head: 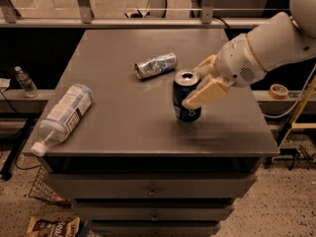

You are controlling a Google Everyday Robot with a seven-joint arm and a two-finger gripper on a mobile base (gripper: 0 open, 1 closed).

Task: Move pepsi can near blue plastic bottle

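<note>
Dark blue, silver-topped pepsi can (pixel 186 101) stands upright right of centre on the grey table (pixel 123 41), the cream gripper (pixel 194 86) clamped on its sides. Grasp looks made. Still ahead is the carry to the clear, white-capped blue plastic bottle (pixel 62 115), lying well apart at the left edge.

Matt cream plastic gripper (pixel 193 87) clasping glossy metal pepsi can (pixel 178 95); blue plastic bottle (pixel 64 113) clear; table (pixel 123 43) smooth, dull metal.

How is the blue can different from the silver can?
The pepsi can is dark blue, and the silver can is shiny grey. The pepsi can stands upright, while the silver can lies on its side. The pepsi can looks smooth; the silver can is crushed. The hand grips only the pepsi can. Both sit on the table.
</note>
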